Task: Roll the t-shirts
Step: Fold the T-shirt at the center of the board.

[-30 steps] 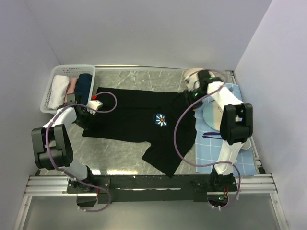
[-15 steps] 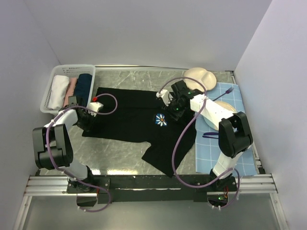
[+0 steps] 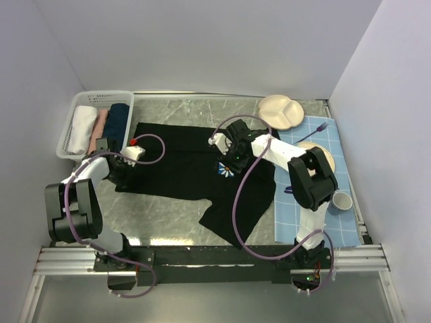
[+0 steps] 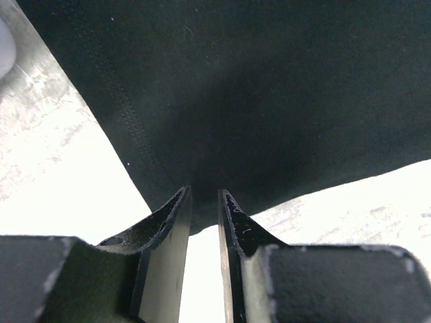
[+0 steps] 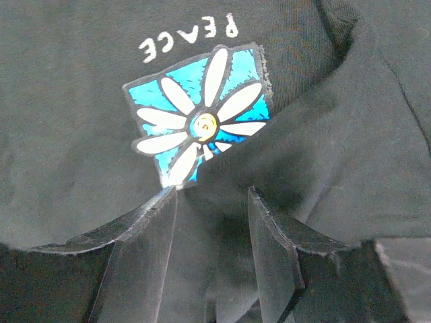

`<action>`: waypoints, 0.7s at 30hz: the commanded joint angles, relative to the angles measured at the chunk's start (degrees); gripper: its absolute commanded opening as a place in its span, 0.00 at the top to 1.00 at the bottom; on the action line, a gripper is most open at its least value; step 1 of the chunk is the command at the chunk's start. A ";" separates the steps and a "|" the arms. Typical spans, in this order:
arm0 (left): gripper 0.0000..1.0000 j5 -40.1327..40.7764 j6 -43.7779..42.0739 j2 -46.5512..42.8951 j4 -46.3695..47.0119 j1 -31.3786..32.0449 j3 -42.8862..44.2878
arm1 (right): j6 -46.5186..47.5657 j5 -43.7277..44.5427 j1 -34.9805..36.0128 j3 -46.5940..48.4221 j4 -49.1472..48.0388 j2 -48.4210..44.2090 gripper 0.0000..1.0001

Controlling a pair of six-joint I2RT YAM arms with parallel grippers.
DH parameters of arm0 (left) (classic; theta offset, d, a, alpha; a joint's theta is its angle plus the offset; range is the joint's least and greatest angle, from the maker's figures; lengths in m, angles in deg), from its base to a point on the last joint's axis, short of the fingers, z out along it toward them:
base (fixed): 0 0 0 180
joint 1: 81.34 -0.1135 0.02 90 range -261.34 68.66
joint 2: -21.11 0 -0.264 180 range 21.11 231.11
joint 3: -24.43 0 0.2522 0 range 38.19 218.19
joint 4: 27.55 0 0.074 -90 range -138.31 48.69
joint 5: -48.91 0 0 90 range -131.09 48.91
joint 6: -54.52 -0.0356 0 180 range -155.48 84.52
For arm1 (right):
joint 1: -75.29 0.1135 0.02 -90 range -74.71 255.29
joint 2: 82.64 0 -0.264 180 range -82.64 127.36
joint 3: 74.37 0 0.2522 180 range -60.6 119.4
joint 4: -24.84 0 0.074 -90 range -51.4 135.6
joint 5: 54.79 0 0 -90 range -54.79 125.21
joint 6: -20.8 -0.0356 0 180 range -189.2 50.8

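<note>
A black t-shirt [image 3: 182, 161] lies spread flat on the table, its white-and-blue flower print [image 3: 227, 167] toward the right. My left gripper [image 3: 122, 169] is at the shirt's left edge. In the left wrist view its jaws [image 4: 204, 194] stand nearly together, slightly open over the hem of the black cloth [image 4: 269, 87]. My right gripper [image 3: 233, 156] is low over the chest. In the right wrist view it [image 5: 212, 192] is open, astride a raised fold just below the flower print [image 5: 202, 121]. Rolled white [image 3: 83, 128], pink [image 3: 101, 122] and navy [image 3: 118, 122] shirts lie in a basket.
The white basket [image 3: 74, 108] stands at the back left. A light-blue gridded mat [image 3: 316, 222] at the right holds a round plate [image 3: 323, 156], a fork [image 3: 314, 131] and a cup [image 3: 341, 202]. A divided beige plate [image 3: 284, 111] sits at the back right.
My right arm has swung left from the divided plate to the shirt's chest by the flower print. The left gripper has stayed at the left hem.
</note>
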 commanded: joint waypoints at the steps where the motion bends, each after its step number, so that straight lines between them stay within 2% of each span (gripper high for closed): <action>1: 0.71 -0.47 0.84 -3.00 0.62 0.16 -1.11 | -0.71 2.24 0.86 2.60 -2.95 1.68 0.46; 5: 0.71 -0.21 0.93 -3.53 0.53 0.24 -1.82 | -1.15 4.77 1.56 4.09 -3.66 5.02 0.48; 9: 0.71 -0.03 0.76 -4.23 0.44 0.16 -2.00 | -1.68 6.89 1.73 4.97 -4.18 5.56 0.67; 12: 0.71 -0.29 0.76 -4.58 0.70 0.16 -1.91 | -1.94 6.46 1.82 4.27 -4.01 3.28 0.76; 21: 0.71 -1.17 1.20 -5.82 1.85 0.16 -2.70 | -6.33 -1.36 2.35 6.82 4.16 -2.62 0.82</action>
